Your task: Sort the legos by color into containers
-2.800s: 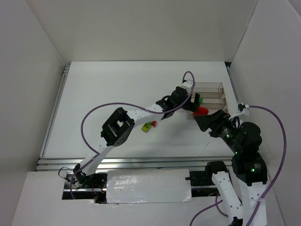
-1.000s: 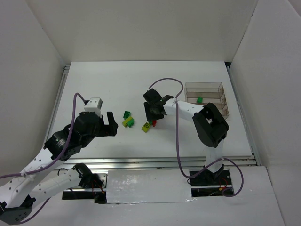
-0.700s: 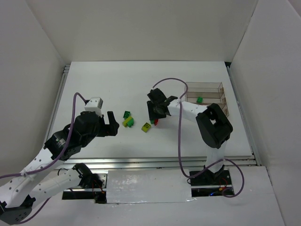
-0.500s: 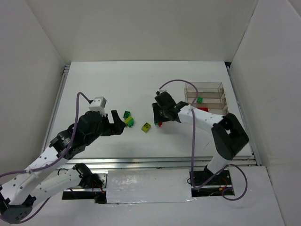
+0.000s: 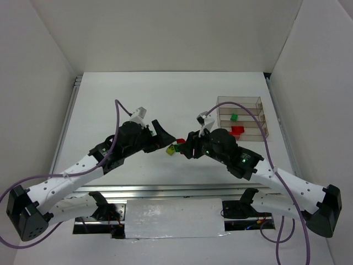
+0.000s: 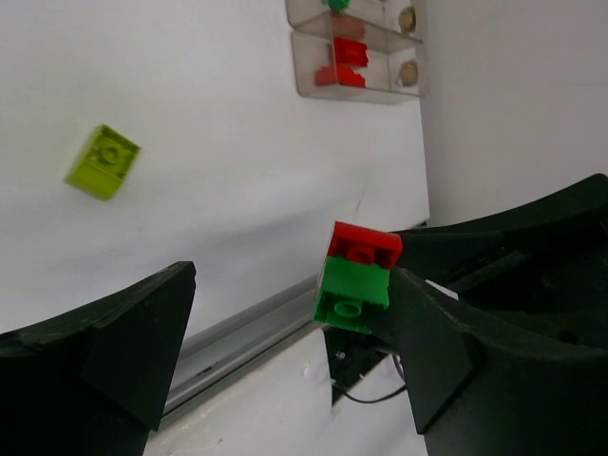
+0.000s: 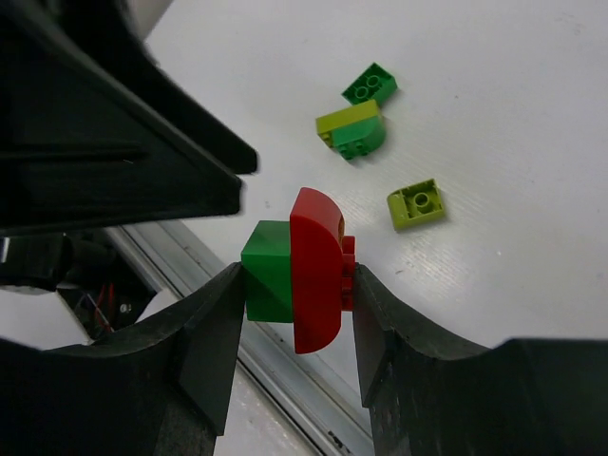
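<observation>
The stuck pair (image 7: 302,271) is a red lego pushed onto a green one. It is up off the table, pinched between the two fingers of the right gripper (image 7: 296,277). One finger presses the green side and one the red side.

The left gripper (image 6: 290,285) is wide open and holds nothing. The pair sits between its fingers, right beside one finger and well off the other.

I think the job now is to pull the two colors apart. The left gripper should close on just one color, then twist and pull slowly so nothing flies off.

Below the right gripper a yellow-green lego (image 7: 415,203) lies on the table. A green and yellow-green lump (image 7: 351,128) lies farther out. The tray (image 5: 259,100) is well apart behind the right gripper, with red and green pieces in separate compartments.
</observation>
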